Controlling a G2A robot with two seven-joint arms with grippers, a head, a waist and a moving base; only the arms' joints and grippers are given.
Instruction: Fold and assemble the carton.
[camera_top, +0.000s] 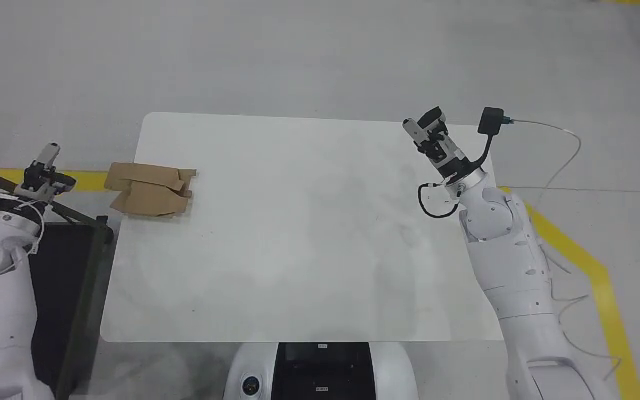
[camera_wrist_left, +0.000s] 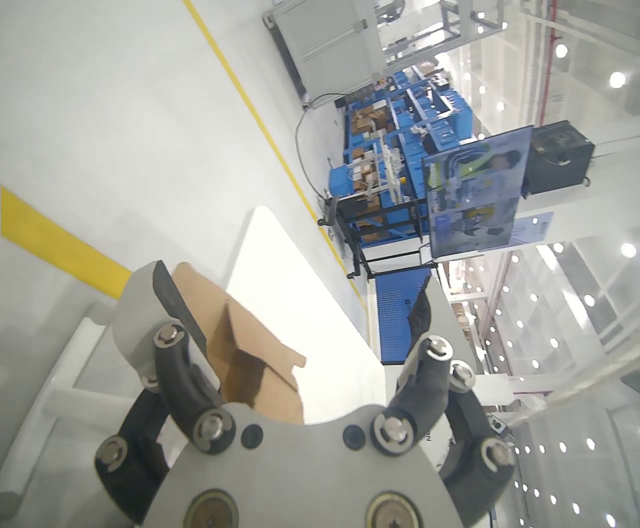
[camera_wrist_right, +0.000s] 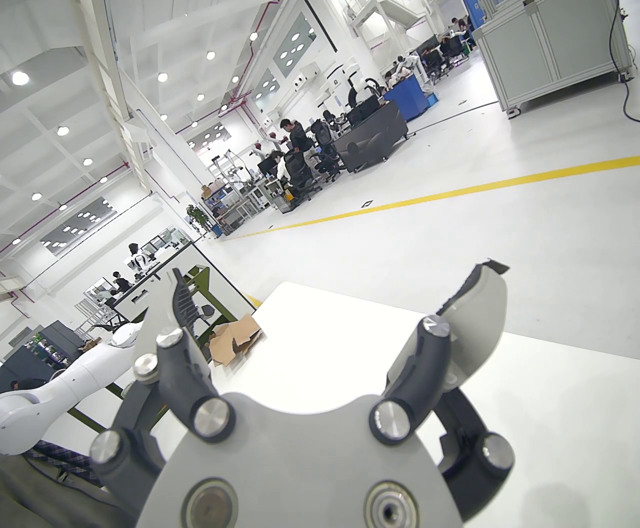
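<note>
The carton (camera_top: 150, 189) is found flattened at the left edge of the table (camera_top: 300, 250), not grasped. The left gripper (camera_wrist_left: 295, 295) and the right gripper (camera_top: 422, 122) are both held wide (and empty). The folding is judged not yet begun; a grasp by the nearer left one is called for.

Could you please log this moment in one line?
carton: unassembled, table left edge | left gripper: open, near carton | right gripper: open, over table right side

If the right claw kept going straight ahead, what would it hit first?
Probably nothing near: the right gripper aims over the far edge of the table toward bare floor. The carton lies well to one side of that line, though depth is hard to judge.
</note>
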